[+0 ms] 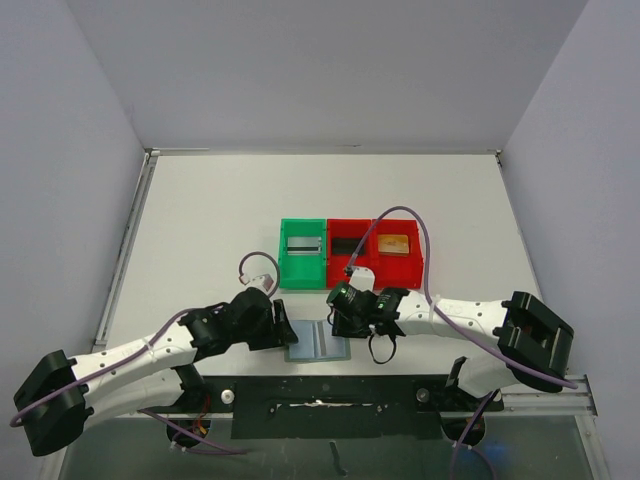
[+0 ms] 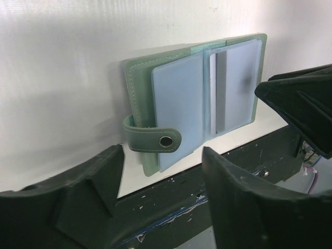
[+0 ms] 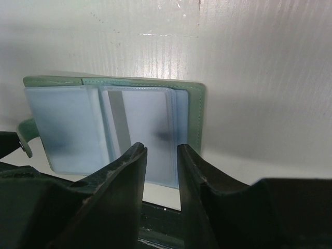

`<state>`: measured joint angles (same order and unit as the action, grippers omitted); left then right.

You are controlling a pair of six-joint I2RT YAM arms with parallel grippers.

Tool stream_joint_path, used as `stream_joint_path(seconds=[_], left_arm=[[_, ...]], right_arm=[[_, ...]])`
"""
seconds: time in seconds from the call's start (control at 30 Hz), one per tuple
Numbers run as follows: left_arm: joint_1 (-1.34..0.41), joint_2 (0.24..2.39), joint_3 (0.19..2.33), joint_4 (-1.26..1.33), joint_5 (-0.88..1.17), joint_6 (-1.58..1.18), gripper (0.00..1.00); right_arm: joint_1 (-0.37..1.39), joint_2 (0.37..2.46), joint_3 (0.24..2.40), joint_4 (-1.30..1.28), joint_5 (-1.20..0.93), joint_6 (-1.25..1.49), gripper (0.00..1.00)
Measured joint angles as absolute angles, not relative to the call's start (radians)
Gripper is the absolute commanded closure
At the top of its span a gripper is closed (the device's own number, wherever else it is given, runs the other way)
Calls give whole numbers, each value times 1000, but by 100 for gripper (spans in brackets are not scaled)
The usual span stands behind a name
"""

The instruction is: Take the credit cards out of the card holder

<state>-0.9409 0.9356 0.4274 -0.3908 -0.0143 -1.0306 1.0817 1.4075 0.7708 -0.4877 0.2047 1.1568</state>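
- Robot lab test cell: flat white tabletop [image 1: 220,230] boxed in by plain pale grey walls [image 1: 70,150].
- White-and-black left robot arm [image 1: 130,360] and right robot arm [image 1: 465,318] mounted on black base plate [image 1: 320,408].

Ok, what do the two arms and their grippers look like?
The left arm and right arm have white links with black joints. Thin purple cables loop along each. The left gripper and right gripper have chunky, matte black, wedge-shaped fingers.

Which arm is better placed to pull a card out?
Likely right: the right end effector hangs, jaws narrow, at the edge of the striped card in the card holder; the left end effector stands open at the strap side.
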Motion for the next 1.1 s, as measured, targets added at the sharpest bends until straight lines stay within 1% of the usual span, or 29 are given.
stream_joint_path(seconds=[0.17, 0.27, 0.37, 0.47, 0.63, 0.77, 0.9, 1.0, 1.1], left_arm=[[-941, 953, 449, -424, -28, -1015, 30], [-945, 1004, 463, -435, -31, -1005, 30], [-952, 1061, 472, -444, -38, -998, 36], [-956, 1085, 474, -446, -47, -990, 49], [-956, 1079, 474, -442, -52, -982, 66], [-956, 1058, 469, -404, -39, -983, 75], [-956, 1046, 452, -354, -17, -985, 78], [-956, 1045, 441, -341, -12, -988, 81], [-956, 1042, 433, -339, -10, -991, 82]], right_arm=[[1082, 1423, 771, -482, 205, 1155, 67], [1082, 1443, 771, -482, 205, 1153, 67], [1082, 1448, 772, -480, 205, 1153, 67], [1082, 1448, 772, -476, 205, 1153, 67], [1082, 1448, 772, -470, 205, 1154, 69], [1082, 1450, 772, -464, 205, 1157, 70], [1082, 1453, 772, -456, 204, 1160, 70], [1082, 1462, 773, -458, 203, 1162, 68], [1082, 1470, 789, -465, 204, 1163, 65]])
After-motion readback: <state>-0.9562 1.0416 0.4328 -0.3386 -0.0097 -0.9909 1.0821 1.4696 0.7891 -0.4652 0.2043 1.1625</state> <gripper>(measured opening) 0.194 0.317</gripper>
